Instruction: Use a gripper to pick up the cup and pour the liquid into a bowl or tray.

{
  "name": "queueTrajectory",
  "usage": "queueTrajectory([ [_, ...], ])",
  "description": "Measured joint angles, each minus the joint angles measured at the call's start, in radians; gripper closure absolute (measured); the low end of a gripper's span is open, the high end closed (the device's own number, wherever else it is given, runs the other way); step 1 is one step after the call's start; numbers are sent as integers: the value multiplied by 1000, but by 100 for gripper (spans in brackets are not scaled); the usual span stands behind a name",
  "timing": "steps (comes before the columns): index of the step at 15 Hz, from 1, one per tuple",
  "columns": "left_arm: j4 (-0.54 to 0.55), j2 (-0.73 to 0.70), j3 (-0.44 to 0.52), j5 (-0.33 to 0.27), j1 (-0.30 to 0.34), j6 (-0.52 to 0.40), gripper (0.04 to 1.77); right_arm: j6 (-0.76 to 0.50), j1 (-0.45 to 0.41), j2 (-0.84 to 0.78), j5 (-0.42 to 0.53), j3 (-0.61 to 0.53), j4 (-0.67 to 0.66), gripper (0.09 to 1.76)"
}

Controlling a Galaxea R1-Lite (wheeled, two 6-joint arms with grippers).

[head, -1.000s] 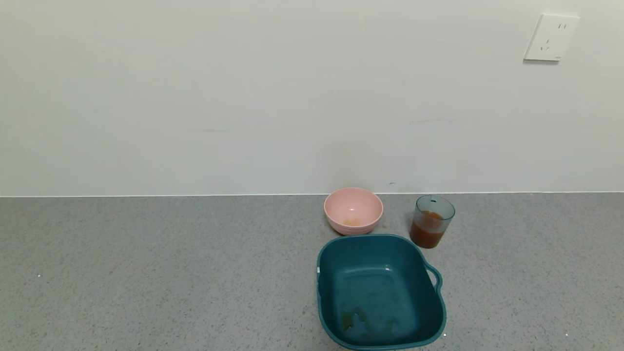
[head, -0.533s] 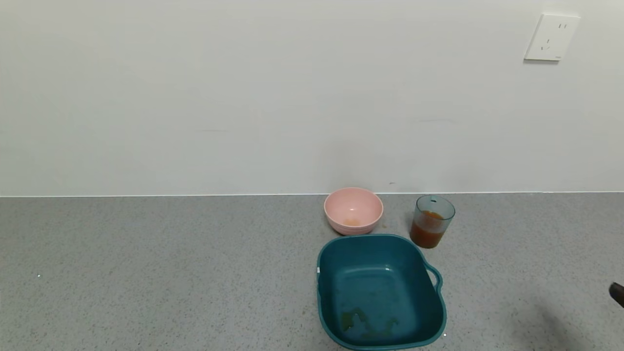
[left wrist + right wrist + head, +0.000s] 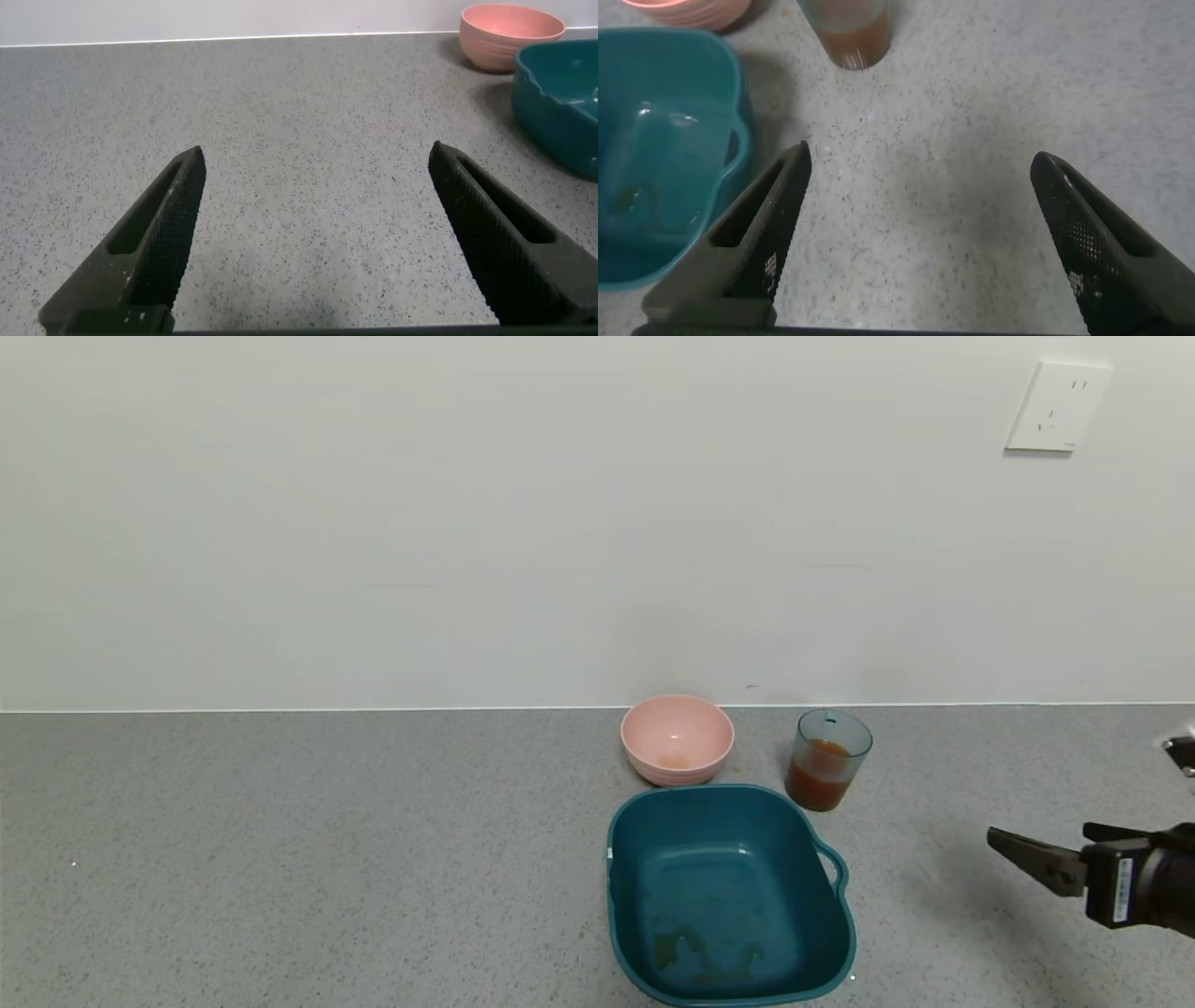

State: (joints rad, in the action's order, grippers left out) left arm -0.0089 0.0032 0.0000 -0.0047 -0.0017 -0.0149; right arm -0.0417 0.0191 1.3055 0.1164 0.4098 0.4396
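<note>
Your cup (image 3: 829, 760) stands upright near the back edge of the counter (image 3: 280, 859), right of centre, with red-orange liquid (image 3: 819, 782) filling roughly its lower half. The bowl (image 3: 677, 739) sits just beside it on the left, apart, not touching, also close to the back edge where the wall (image 3: 467, 523) meets the counter. The teal tray (image 3: 728, 896) is in front of both, its back rim just short of the bowl and cup, its handle on the right side, its front rim near the counter's front edge. Open room: the counter right of the cup and tray is bare grey all the way to the right edge; the whole left half is bare too. Your right gripper (image 3: 1027, 845) comes in from the right edge, well above the counter, pointing left toward the cup, well apart from it, with bare counter between. Its jaws are spread wide, holding and touching nothing; the right wrist view shows the cup (image 3: 846, 33) ahead, past the fingers (image 3: 761, 243), and the tray (image 3: 654, 159) off to one side. Your left gripper (image 3: 313, 182) hangs over the bare left part of the counter, jaws wide apart, nothing between them, with bowl (image 3: 509, 33) and tray (image 3: 561, 103) far off.
</note>
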Motion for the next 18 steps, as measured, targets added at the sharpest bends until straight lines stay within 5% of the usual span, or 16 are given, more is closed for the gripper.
queueTrajectory([
  [9,0,0,0,0,0,0,9,7,45,435,18,18,410,14],
  [18,0,0,0,0,0,0,9,20,95,653,13,139,516,14],
])
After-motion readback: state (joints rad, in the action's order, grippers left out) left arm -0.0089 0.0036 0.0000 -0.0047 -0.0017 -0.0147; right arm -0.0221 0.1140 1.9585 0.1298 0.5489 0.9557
